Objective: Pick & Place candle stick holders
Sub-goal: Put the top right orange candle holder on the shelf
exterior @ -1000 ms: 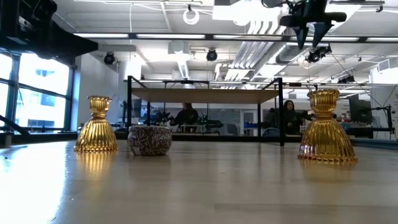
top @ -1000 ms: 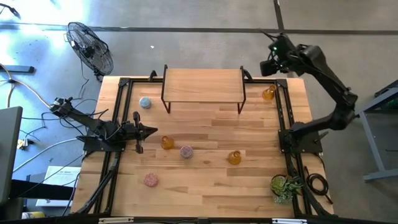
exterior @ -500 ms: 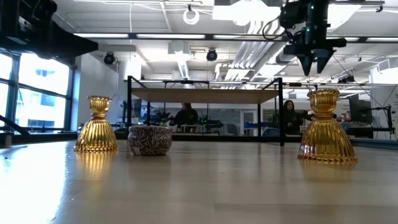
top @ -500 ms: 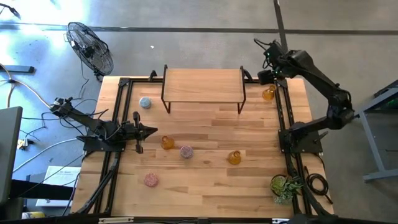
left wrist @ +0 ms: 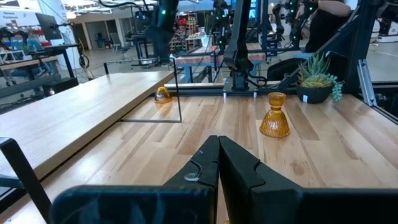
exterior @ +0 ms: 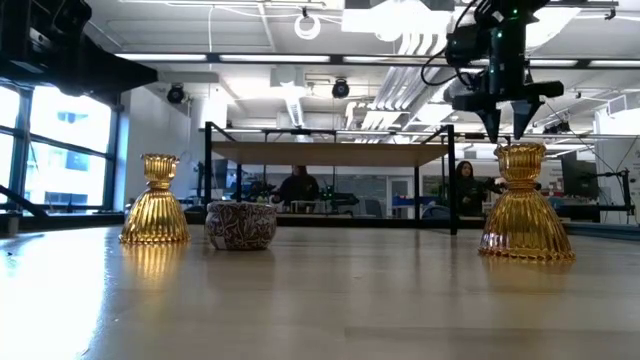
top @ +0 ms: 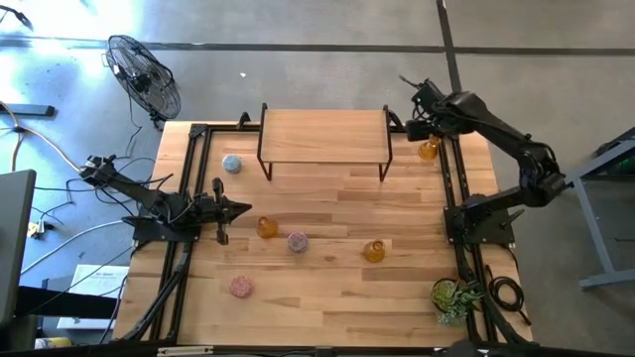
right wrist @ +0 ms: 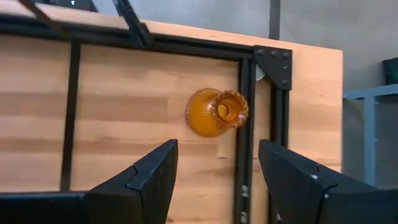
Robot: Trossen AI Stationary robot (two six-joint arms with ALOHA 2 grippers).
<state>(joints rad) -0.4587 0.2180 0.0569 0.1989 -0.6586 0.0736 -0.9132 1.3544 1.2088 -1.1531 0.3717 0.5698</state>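
Observation:
Three amber flask-shaped holders stand upright on their bases: one at the far right corner (top: 429,149), one mid-table (top: 266,227), one right of centre (top: 373,251). Two pink squat holders (top: 297,241) (top: 240,287) and a pale blue one (top: 231,165) also rest on the table. My right gripper (top: 415,127) is open and empty in the air above the far right amber holder (right wrist: 216,112), which stands ahead of its spread fingers (right wrist: 140,177). My left gripper (top: 243,208) is shut and empty at the table's left, high over the wood (left wrist: 217,163).
A wooden riser shelf on black legs (top: 325,139) stands at the far middle, just left of the far amber holder. Black frame rails (top: 448,178) run along both table sides. A green plant (top: 454,297) sits at the near right corner, and a fan (top: 144,74) stands off the table's far left.
My right gripper has come down and moved toward the table's left and near side, closing in on the amber holder at the far right corner. Its fingers have stayed open. No holder has moved.

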